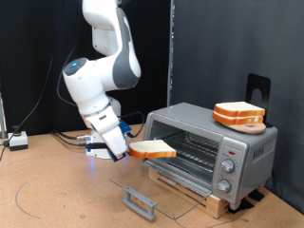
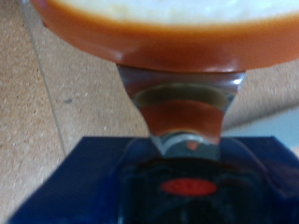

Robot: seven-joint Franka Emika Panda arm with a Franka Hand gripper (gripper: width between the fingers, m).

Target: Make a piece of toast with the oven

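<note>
Black curtains behind, brown table [image 1: 57, 190] underneath. You've got the pincer [image 1: 126, 148] clenched on a spatula carrying the piece of toast [image 1: 153, 148], holding it level in the air just off the oven's [image 1: 211, 150] open front, on the exterior view's left of it. Oven door [image 1: 157, 190] is folded down flat, grey bar handle [image 1: 139, 201] out front, wire rack [image 1: 190, 152] visible inside. Two more slices [image 1: 238, 115] stacked on the oven roof. Wrist view: crust edge of the toast [image 2: 159, 33] sits on the spatula, its handle between the fingers [image 2: 187, 112], blue block [image 2: 65, 187] below.
</note>
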